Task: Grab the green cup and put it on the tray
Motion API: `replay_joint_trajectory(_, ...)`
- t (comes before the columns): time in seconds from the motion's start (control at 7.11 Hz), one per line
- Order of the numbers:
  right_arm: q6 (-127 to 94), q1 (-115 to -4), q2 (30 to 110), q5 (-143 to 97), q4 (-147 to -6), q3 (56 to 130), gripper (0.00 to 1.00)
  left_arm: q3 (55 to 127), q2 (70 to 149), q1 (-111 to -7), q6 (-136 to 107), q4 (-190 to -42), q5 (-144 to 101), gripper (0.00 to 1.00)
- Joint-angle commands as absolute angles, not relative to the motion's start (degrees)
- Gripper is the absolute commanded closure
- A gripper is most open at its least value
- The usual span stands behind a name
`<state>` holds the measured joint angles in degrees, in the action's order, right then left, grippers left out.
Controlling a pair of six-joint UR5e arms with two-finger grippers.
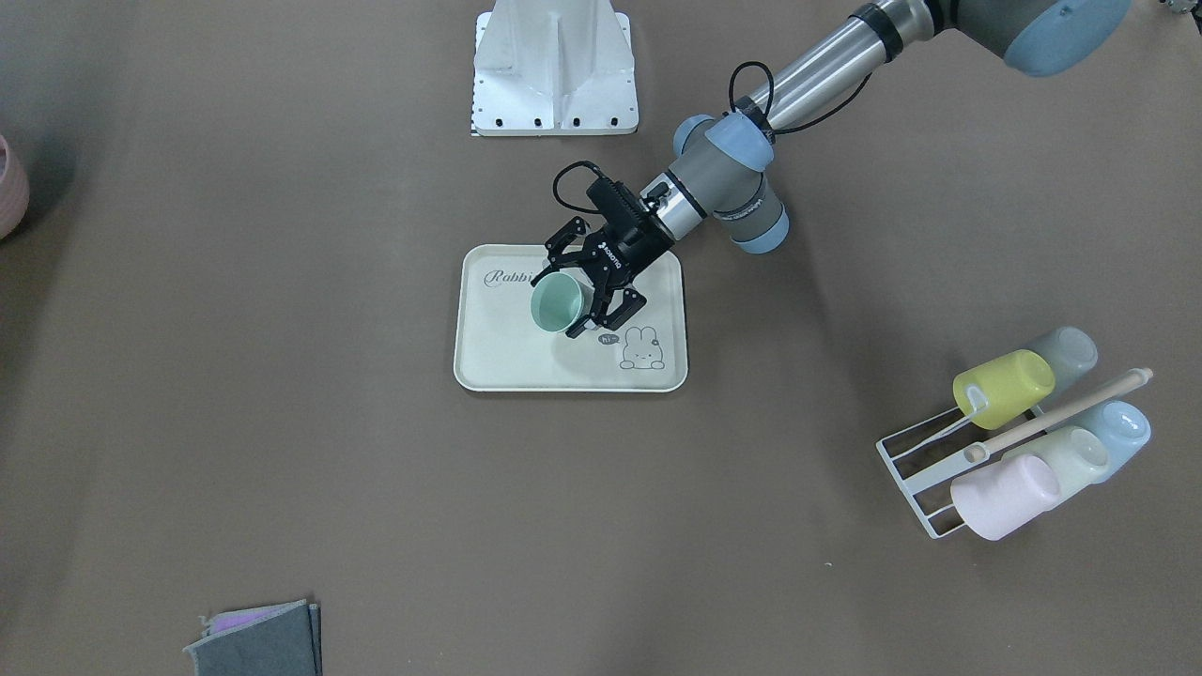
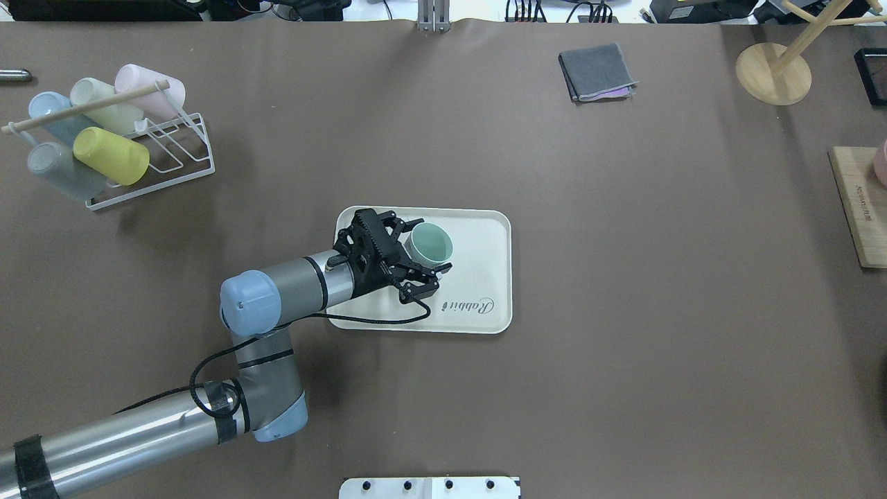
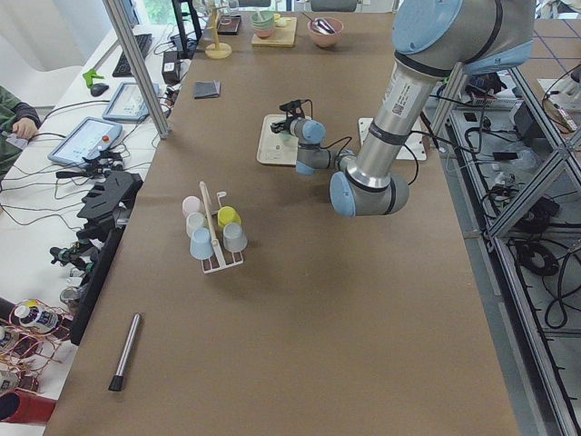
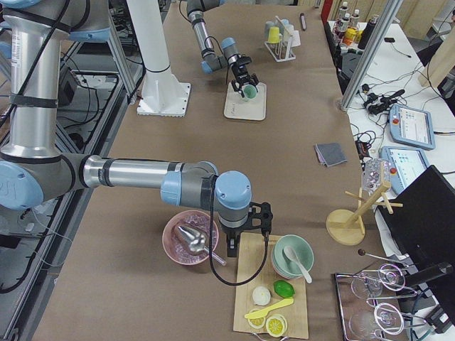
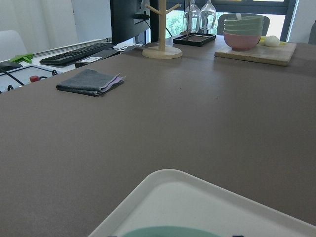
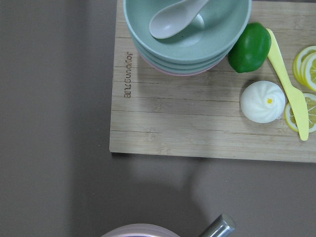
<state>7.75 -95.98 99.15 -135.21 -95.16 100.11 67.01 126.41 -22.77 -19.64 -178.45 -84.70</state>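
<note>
The green cup (image 1: 561,302) is tilted over the cream tray (image 1: 526,366), close to the "Rabbit" script. My left gripper (image 1: 584,286) reaches in level from the side, with one finger on each side of the cup's wall, opening around it. The overhead view shows the same: the gripper (image 2: 429,246) is open around the cup (image 2: 429,241) over the tray (image 2: 485,229). The left wrist view shows the cup's rim (image 5: 168,232) and the tray's corner (image 5: 197,197). My right gripper (image 4: 245,245) hangs over a wooden board far away; it is open.
A wire cup rack (image 2: 159,159) holds a yellow-green cup (image 2: 111,155) and several pastel cups at the table's left. A folded grey cloth (image 2: 596,71) and a wooden stand (image 2: 773,73) lie far across. The wooden board (image 6: 197,123) carries stacked bowls, a lime and lemon slices.
</note>
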Motion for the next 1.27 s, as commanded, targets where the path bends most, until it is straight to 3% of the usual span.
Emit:
replay_joint_trajectory(0.0, 7.82, -95.98, 99.32, -134.56, -95.1, 100.11, 0.0, 67.41, 124.02, -22.76, -19.51, -180.51, -84.64, 0.01)
replay_joint_trajectory(0.56, 7.3, -95.98, 99.32, -134.56, -95.1, 99.93, 0.0, 68.37, 122.96, -22.85, -19.51, -180.97, -84.64, 0.01)
replay_joint_trajectory(1.13, 7.29, -95.98, 99.32, -134.65, -95.1, 99.93, 0.0, 76.97, 119.62, -23.2, -19.42, -179.48, -84.73, 0.01)
